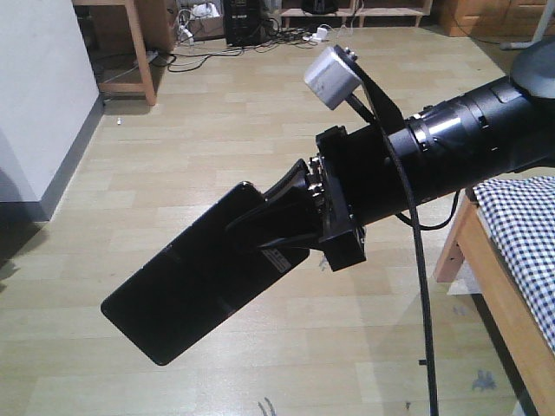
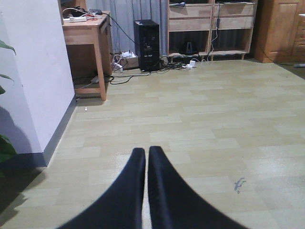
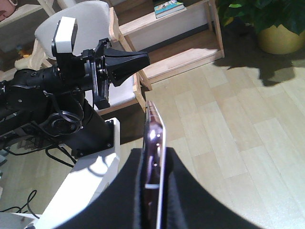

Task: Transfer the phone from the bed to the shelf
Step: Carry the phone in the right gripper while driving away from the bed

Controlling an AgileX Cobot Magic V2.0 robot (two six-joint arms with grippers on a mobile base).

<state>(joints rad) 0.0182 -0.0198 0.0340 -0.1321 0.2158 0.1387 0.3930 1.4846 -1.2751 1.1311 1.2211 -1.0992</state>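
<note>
Right claw (image 1: 260,227) pinches the phone (image 1: 186,290) across its flat faces near one end. The slab juts ahead of the fingers in mid-air, with the bed (image 1: 520,225) behind the claw. Left claw (image 2: 147,160) is pressed together, empty, and the shelf (image 2: 209,24) is well ahead of it. Phone judged stiff, light, glossy, so likely slippery and fragile; the long overhang wants a firm grip.

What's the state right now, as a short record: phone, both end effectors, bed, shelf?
phone: clear of the bed, held in the air above the floor
right end effector: shut on the phone near one end
left end effector: shut, nothing between its fingers
bed: lower right of the front view
shelf: far across the floor; phone not yet on it
</note>
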